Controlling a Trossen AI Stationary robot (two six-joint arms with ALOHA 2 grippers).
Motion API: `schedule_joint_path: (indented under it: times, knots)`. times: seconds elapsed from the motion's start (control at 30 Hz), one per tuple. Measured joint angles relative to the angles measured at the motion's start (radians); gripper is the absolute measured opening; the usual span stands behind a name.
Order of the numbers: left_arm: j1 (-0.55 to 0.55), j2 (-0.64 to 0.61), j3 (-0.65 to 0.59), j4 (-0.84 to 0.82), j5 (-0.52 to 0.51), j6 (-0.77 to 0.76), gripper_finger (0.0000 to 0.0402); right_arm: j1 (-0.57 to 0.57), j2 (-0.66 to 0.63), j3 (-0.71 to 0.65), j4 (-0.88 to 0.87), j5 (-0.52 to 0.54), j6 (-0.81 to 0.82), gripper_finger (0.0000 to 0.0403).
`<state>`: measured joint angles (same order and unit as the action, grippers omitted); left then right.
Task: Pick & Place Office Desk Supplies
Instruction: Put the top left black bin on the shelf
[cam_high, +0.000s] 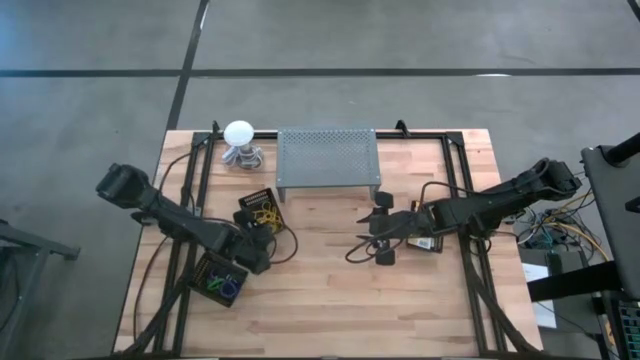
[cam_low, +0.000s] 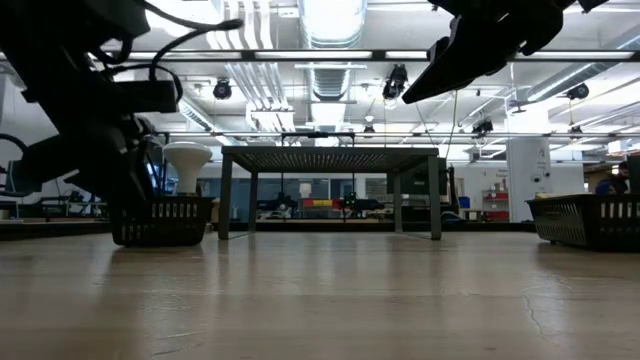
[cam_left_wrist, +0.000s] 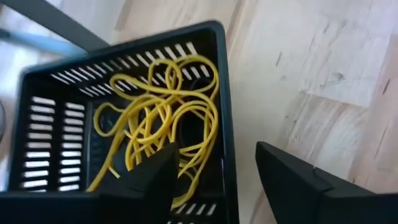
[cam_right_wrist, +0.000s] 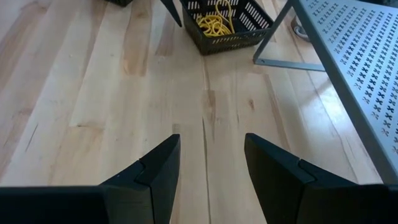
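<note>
the left gripper (cam_high: 262, 238) hangs over the near edge of a small black slotted plastic basket (cam_high: 260, 207) on the left part of the light wooden table (cam_high: 320, 290). its two dark fingers (cam_left_wrist: 292, 180) are spread apart and hold nothing; in the left wrist view one finger is above the inside of the basket and the other is outside the wall, over bare wood. inside this basket lies a tangled heap of yellow rubber bands (cam_left_wrist: 161, 124), loose on the bottom, not touched by the fingers.

a 2nd black basket (cam_high: 222, 280) stands nearer to the table's front edge, just beside the left arm, w/ green and blue loops (cam_high: 225, 285) in it. whether there is also a purple one, i cannot tell.

the right gripper (cam_high: 380, 235) is near the middle of the table, well apart from both baskets. it is raised above the wood, and its fingers (cam_right_wrist: 155, 168) are parted w/ only bare boards between them. it grasps nothing.

a grey perforated metal stand (cam_high: 328, 157) is at the back centre of the table. to its left is a white ball-topped object (cam_high: 239, 133). in the right wrist view the basket w/ rubber bands shows farther off, next to the stand's leg.

in the low view another dark basket (cam_low: 590, 220) shows at the right side; what is in it, i cannot tell.
</note>
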<state>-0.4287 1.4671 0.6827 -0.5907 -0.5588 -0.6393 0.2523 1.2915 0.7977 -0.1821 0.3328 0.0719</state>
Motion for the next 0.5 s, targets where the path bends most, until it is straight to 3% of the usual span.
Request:
schedule_joint_path:
  times: [0.2,0.5]
  knots:
    - [0.010,0.016,0.000,0.004,0.040,-0.004,0.0158,0.000,0.000,-0.001,0.001,0.000,0.000,0.0178]
    - [0.010,-0.005,0.002,0.007,0.077,0.011,0.0012,0.000,0.000,-0.003,0.001,0.000,-0.003,0.0178]
